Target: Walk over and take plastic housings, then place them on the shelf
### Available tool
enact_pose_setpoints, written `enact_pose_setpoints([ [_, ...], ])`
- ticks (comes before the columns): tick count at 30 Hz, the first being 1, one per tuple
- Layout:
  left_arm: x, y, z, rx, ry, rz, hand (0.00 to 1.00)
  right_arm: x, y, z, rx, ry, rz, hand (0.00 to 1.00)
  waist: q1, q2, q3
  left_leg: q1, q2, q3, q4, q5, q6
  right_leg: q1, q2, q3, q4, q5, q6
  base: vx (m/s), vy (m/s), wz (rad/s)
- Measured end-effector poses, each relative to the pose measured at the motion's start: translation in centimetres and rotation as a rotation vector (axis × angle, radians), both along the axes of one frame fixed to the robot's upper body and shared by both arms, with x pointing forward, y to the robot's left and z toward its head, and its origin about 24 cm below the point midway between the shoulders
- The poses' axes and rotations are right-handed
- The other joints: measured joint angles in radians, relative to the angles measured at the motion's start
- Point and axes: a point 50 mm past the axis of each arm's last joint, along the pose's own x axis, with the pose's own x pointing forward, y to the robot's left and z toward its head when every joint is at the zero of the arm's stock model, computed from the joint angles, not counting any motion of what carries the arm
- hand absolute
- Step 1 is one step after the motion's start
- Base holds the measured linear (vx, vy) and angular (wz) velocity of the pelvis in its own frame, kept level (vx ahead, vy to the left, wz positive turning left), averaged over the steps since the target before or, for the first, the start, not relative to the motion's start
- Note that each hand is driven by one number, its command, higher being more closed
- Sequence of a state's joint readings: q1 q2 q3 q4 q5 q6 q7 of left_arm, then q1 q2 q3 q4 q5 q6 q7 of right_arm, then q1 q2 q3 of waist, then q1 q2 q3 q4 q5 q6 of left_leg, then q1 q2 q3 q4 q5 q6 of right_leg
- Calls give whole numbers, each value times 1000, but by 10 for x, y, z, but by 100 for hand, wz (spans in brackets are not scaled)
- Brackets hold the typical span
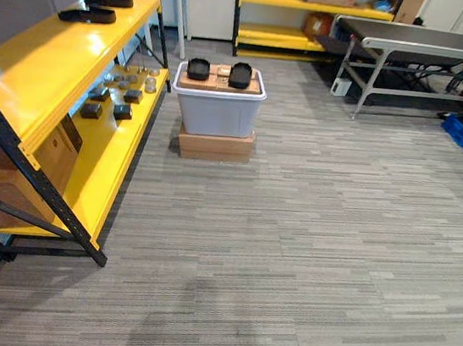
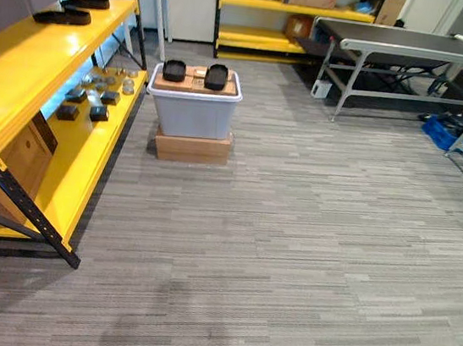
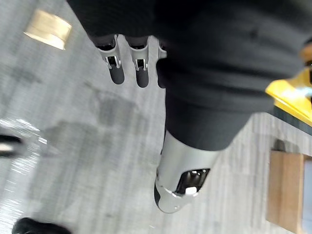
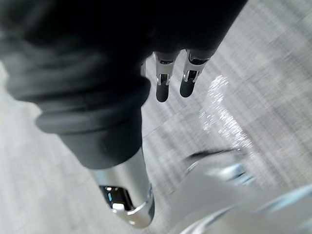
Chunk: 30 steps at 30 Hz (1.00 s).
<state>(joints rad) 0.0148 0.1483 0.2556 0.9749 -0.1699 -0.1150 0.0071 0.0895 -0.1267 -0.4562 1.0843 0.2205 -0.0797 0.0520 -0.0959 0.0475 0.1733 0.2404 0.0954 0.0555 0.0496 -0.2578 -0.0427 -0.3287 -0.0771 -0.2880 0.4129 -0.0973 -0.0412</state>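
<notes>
Left eye view: housings point(image 1: 198, 69) atop bin point(image 1: 216, 113), raised for easy reach, near shelf point(image 1: 59, 56).
Left hand point(image 3: 116, 70): fingers relaxed, empty, down for walking.
Right hand point(image 4: 162, 87): likewise relaxed, empty.

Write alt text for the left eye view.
Two black housings sit atop a grey bin on a cardboard box, across a grey striped floor. A yellow shelf runs along the left, two similar dark pieces on its top level; a metal table stands at back right.
</notes>
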Motion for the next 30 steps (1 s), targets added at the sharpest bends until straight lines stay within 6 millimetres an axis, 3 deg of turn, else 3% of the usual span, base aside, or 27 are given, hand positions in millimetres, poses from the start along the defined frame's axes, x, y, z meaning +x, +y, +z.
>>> enact_pose_setpoints([
  [1, 0, 1, 0, -1, -4, 13, 0, -3, 1, -1, 8, 1, -30, 0, 1, -6, 1, -27, 6, 3, 89, 2, -6, 18, 3, -2, 6, -25, -11, 626, -283, 11],
  [2, -2, 0, 0, -18, -11, 52, 0, -7, 1, -1, 11, -1, -61, 0, 2, -6, 4, -96, 26, 12, 300, 10, -27, 79, 17, -12, -24, -40, -23, 640, -277, 12],
  [3, -4, -2, -1, -36, -22, 95, 0, -10, 1, -1, 9, 0, -65, 0, 5, -1, 8, -192, 62, 15, 579, 56, -87, 167, 36, -24, -82, -51, -31, 642, -262, 13],
  [5, -8, -4, -2, -57, -37, 140, 0, -9, 4, -1, 13, -6, -63, 0, 23, 1, 14, -306, 116, 35, 909, 85, -133, 279, 68, -22, -154, -57, -41, 590, -197, -2],
  [6, -13, -4, -3, -66, -30, 163, 0, -5, 7, -1, 17, -24, -61, 0, 37, -4, 17, -385, 157, 79, 1071, 83, -124, 363, 84, -17, -214, -59, -44, 627, -176, -14],
  [7, -17, -5, -5, -77, -20, 182, 0, -1, 9, 0, 19, -38, -59, 0, 55, -12, 19, -460, 191, 137, 1126, 83, -109, 435, 90, -1, -280, -61, -43, 496, -116, -14],
  [9, -27, -9, -9, -90, 5, 190, 0, 9, 8, 3, 18, -58, -52, 0, 85, -12, 19, -574, 200, 209, 1033, 58, -71, 513, 84, 21, -366, -69, -29, 471, -34, -27],
  [11, -42, -10, -14, -91, 46, 193, 0, 24, 10, 5, 28, -85, -38, 0, 115, -28, 22, -641, 147, 236, 718, 57, -50, 548, 45, 50, -395, -92, 4, 473, 70, -50],
  [12, -55, -12, -17, -96, 79, 205, 0, 33, 9, 7, 23, -102, -30, 0, 131, -34, 24, -653, 111, 231, 436, 95, -25, 577, 19, 63, -414, -106, 26, 522, 157, -53],
  [13, -66, -16, -20, -103, 108, 216, 0, 37, 8, 9, 18, -111, -22, 0, 150, -24, 17, -670, 101, 215, 236, 139, -39, 606, 8, 79, -436, -124, 55, 660, 247, -65],
  [14, -73, -17, -22, -107, 133, 219, 0, 37, 7, 8, 5, -97, -8, 0, 170, -37, 11, -676, 93, 211, 244, 217, -54, 631, -16, 93, -441, -139, 80, 599, 248, -52],
  [15, -79, -19, -24, -111, 155, 223, 0, 35, 9, 7, 8, -81, 2, 0, 172, -42, -1, -673, 74, 192, 254, 263, -40, 641, -27, 97, -434, -140, 80, 658, 300, -24],
  [16, -82, -22, -26, -117, 171, 207, 0, 37, 16, 5, 16, -76, 38, 0, 160, -58, -23, -667, 29, 144, 269, 286, 18, 620, -63, 88, -342, -134, 88, 717, 323, 22],
  [17, -80, -17, -24, -103, 165, 206, 0, 36, 21, 3, 31, -65, 55, 0, 149, -70, -34, -641, 2, 137, 274, 261, 57, 559, -100, 95, -165, -111, 126, 898, 408, 42],
  [19, -79, -13, -24, -91, 168, 183, 0, 35, 25, 1, 46, -53, 55, 0, 142, -96, -23, -544, -30, 141, 253, 226, 99, 487, -148, 122, 108, 9, 168, 835, 336, 21],
  [20, -83, -14, -25, -94, 184, 178, 0, 35, 27, 1, 49, -52, 65, 0, 137, -96, -15, -413, -41, 150, 210, 184, 124, 401, -207, 112, 367, 224, 177, 719, 241, -5],
  [22, -79, -15, -25, -85, 186, 142, 0, 36, 29, 1, 48, -48, 90, 0, 126, -93, -14, -297, -48, 142, 172, 165, 140, 321, -273, 23, 569, 165, 140, 651, 183, 7],
  [23, -69, -18, -23, -81, 166, 106, 0, 35, 33, 0, 49, -42, 119, 0, 109, -80, -18, -205, -37, 126, 124, 159, 147, 239, -273, -42, 609, 52, 112, 590, 110, 25],
  [25, -50, -22, -20, -80, 130, 59, 0, 35, 35, -1, 49, -35, 146, 0, 100, -69, -11, -120, -12, 125, 78, 154, 140, 144, -210, -78, 455, -54, 107, 552, 20, 20],
  [26, -44, -22, -19, -79, 118, 51, 0, 35, 36, -1, 47, -33, 151, 0, 97, -68, -10, -102, -5, 126, 74, 154, 140, 115, -181, -81, 366, -60, 112, 530, -90, 15],
  [27, -35, -23, -17, -76, 95, 45, 0, 35, 35, -1, 41, -31, 158, 0, 85, -72, -7, -73, 1, 124, 72, 150, 140, 72, -130, -77, 150, -47, 107, 543, -172, 27],
  [28, -26, -26, -15, -78, 74, 43, 0, 30, 32, -1, 35, -18, 153, 0, 64, -72, -5, -34, 4, 107, 55, 122, 122, 50, -89, -68, -105, 19, 110, 570, -214, 40],
  [29, -24, -26, -15, -77, 68, 43, 0, 26, 31, -2, 33, -10, 148, 0, 53, -77, -4, -11, -1, 96, 40, 97, 107, 43, -78, -46, -232, 73, 132, 756, -359, 70],
  [30, -14, -27, -12, -76, 41, 39, 0, 13, 26, -4, 31, 18, 111, 0, 40, -95, 8, 57, -25, 56, -3, 28, 62, 7, -87, 39, -299, 206, 137, 672, -324, 61],
])
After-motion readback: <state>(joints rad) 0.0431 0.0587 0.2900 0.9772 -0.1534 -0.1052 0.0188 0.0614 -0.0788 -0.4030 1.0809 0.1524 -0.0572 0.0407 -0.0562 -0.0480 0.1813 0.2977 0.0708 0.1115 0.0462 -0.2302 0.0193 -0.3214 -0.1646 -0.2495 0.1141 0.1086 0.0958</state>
